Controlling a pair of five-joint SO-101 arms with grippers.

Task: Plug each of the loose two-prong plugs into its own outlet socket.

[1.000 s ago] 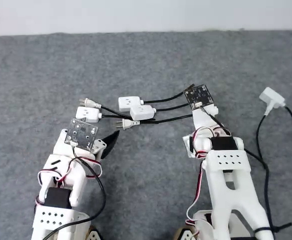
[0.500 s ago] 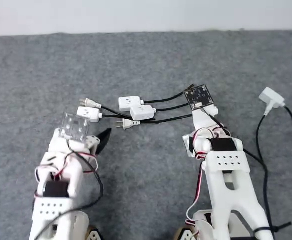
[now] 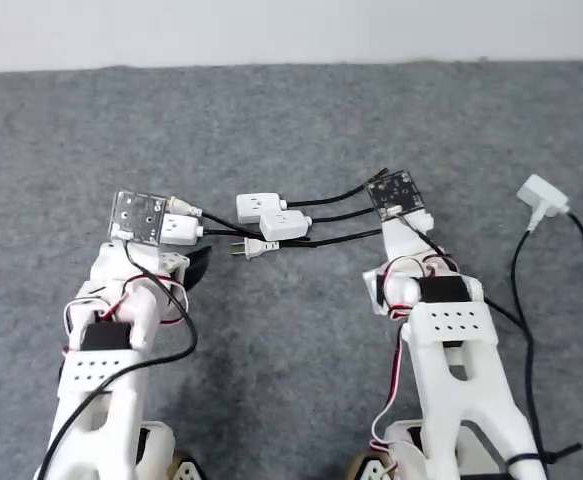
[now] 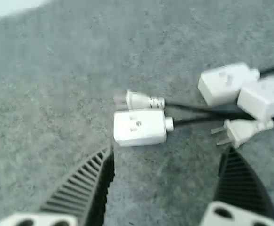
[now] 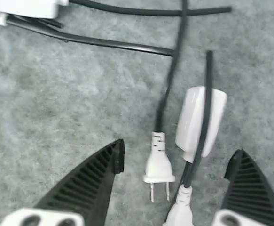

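Plug one (image 4: 240, 133), a two-prong thing with bare prongs, lies just off one fingertip of the left gripper (image 4: 168, 155), whose jaws gape wide around nothing. Straight ahead of that gripper, almost at its fingertips, sits a white outlet socket (image 4: 139, 127), with plug two (image 4: 139, 100) just beyond it. Two more sockets (image 4: 226, 84) lie farther out (close together, black cords (image 3: 346, 215) trailing toward the other arm). The right gripper (image 5: 180, 148) is spread wide too and holds nothing. Plug three (image 5: 159, 167) lies on the grey mat (image 5: 57, 94) between its fingers, prongs toward the wrist, beside a white socket body (image 5: 200, 117).
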